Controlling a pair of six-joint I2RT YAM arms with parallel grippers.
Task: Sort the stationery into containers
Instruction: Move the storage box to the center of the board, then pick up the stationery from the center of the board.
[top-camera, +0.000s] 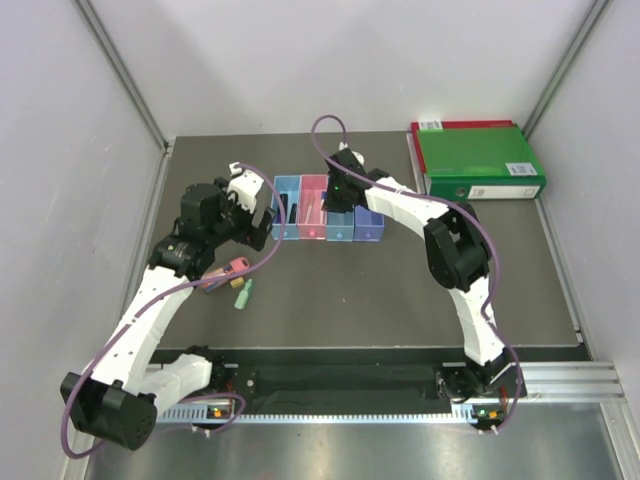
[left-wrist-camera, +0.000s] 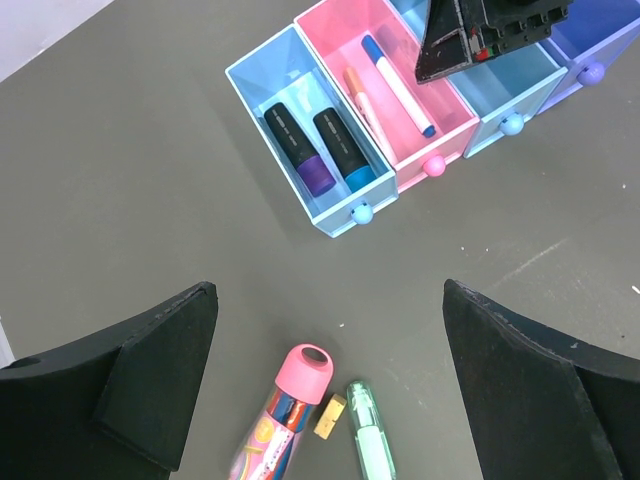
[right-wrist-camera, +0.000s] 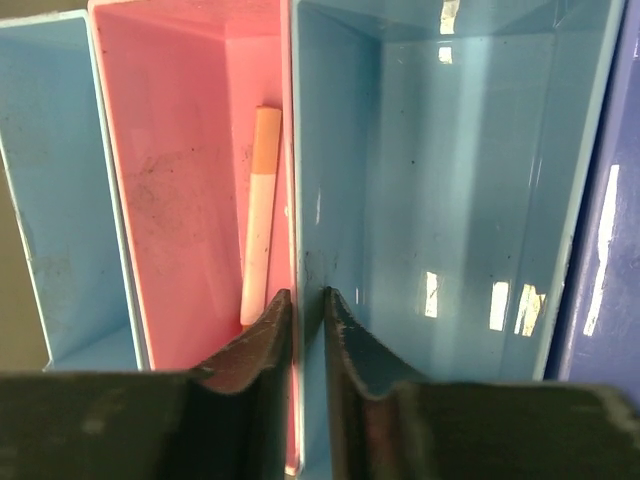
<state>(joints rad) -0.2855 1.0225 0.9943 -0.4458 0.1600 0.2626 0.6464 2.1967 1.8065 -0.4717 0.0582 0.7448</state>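
One row of boxes (left-wrist-camera: 340, 218), four joined, stands on the table (top-camera: 400, 290). Its end light-blue box holds two stubby highlighters (left-wrist-camera: 300, 150), and the pink box (left-wrist-camera: 450, 150) holds two thin pens (left-wrist-camera: 398, 85). One pink-capped pen (left-wrist-camera: 285, 420), one green pen (left-wrist-camera: 370, 440) and one tan piece (left-wrist-camera: 328, 415) lie loose nearby. The left gripper (left-wrist-camera: 326, 340) hovers over them, jaws wide. The right gripper (right-wrist-camera: 300, 310) points down, pinching the wall beside the pink box.

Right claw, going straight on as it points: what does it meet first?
Probably the wall between the pink box and the light blue box right of it; the right claw straddles it, depth unclear.
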